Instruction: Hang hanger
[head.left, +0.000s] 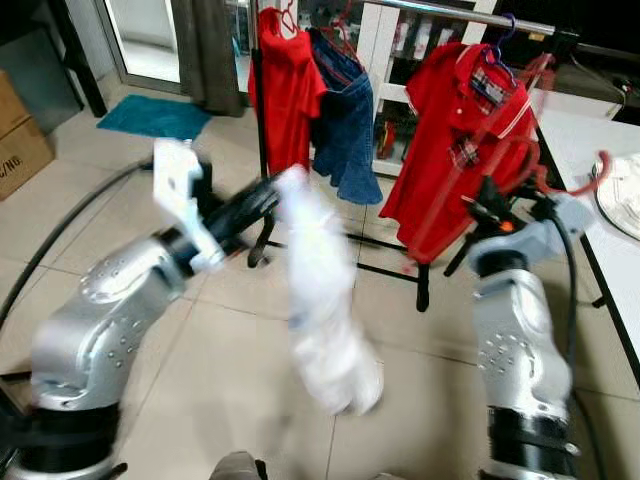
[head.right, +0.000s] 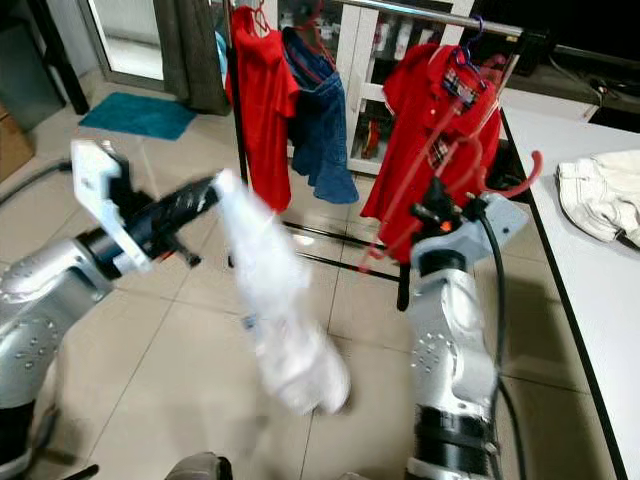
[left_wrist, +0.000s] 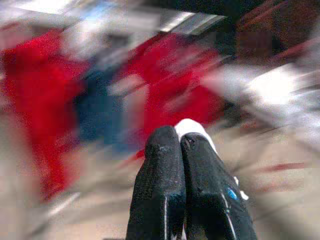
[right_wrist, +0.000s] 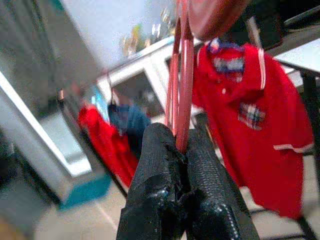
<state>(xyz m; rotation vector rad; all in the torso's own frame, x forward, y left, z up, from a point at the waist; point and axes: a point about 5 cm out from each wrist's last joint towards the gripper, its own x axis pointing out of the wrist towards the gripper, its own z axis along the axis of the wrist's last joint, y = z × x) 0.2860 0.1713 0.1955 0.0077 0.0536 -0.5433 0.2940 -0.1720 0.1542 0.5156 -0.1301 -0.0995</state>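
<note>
Now your right gripper (right_wrist: 182, 150) is pinched tight on the red hanger (head.right: 455, 165), which rises up from its fingers toward the rail (head.right: 420, 12); your left gripper (left_wrist: 181, 145) clamps a dangling white garment (head.right: 275, 300).

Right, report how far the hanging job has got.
Done: two red shirts and a blue garment already hang on the rack. In hand: the right gripper pinches an empty red hanger, while the left gripper holds a dangling white garment. Left: the garment is not on the hanger, and that hanger is not on the rail.
</note>
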